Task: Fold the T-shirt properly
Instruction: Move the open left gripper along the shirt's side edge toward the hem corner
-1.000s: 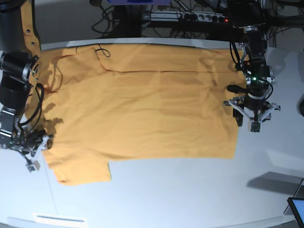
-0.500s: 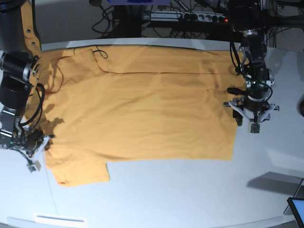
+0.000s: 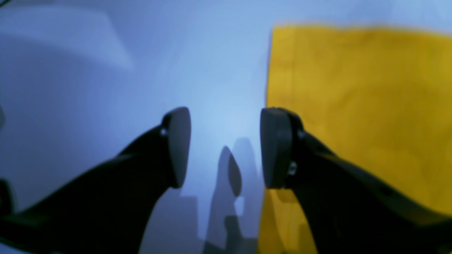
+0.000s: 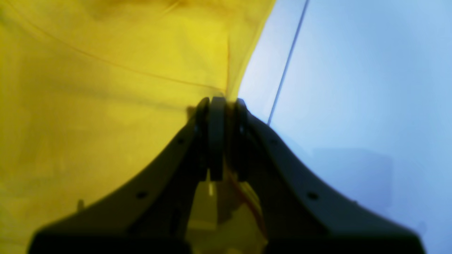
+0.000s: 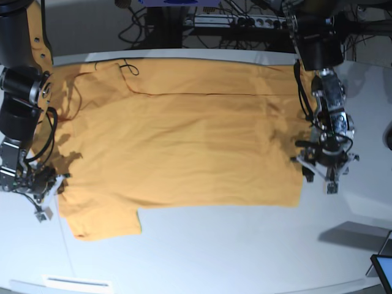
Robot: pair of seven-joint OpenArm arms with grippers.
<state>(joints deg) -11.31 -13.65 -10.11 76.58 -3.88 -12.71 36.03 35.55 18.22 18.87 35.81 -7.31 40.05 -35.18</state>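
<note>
The orange-yellow T-shirt (image 5: 184,135) lies spread flat on the white table (image 5: 245,245), with a short sleeve at the lower left. My right gripper (image 5: 50,197) is at the shirt's left edge. In the right wrist view its jaws (image 4: 220,106) are shut with the cloth's edge (image 4: 106,88) pinched at the tips. My left gripper (image 5: 329,177) hangs over the shirt's right hem. It is open (image 3: 226,148), with bare table between the fingers (image 3: 176,148) and the cloth's edge (image 3: 353,106) under the right one.
Cables and a power strip (image 5: 245,21) run behind the table's back edge. A thin black cord (image 5: 130,66) lies by the shirt's back edge. A dark screen corner (image 5: 383,269) shows at the lower right and a white strip (image 5: 76,283) at the front left.
My right gripper has closed on the shirt's left edge. My left gripper has moved toward the front along the right hem and stayed open.
</note>
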